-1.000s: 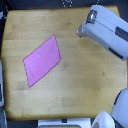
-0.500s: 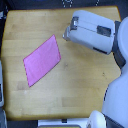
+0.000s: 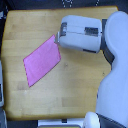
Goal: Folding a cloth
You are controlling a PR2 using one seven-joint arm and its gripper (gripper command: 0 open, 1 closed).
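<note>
The pink cloth [image 3: 42, 61] lies flat on the wooden table [image 3: 30, 25], a four-sided piece set diagonally at the exterior view's left of centre. My white arm reaches in from the exterior view's right. Its gripper [image 3: 57, 39] is right at the cloth's upper right corner, over or touching it. The fingertips are tiny and blurred, so whether they are open or shut does not show. The arm's bulky forearm [image 3: 82, 34] hides the table behind it.
The robot's white body [image 3: 115, 85] fills the exterior view's right side. A pale object [image 3: 2, 95] sits at the left edge, and white parts [image 3: 60, 123] show along the bottom edge. Dark floor borders the table at the top.
The arm has moved from the upper right toward the exterior view's left and down, bringing the gripper to the cloth's upper right corner. The cloth has not visibly moved.
</note>
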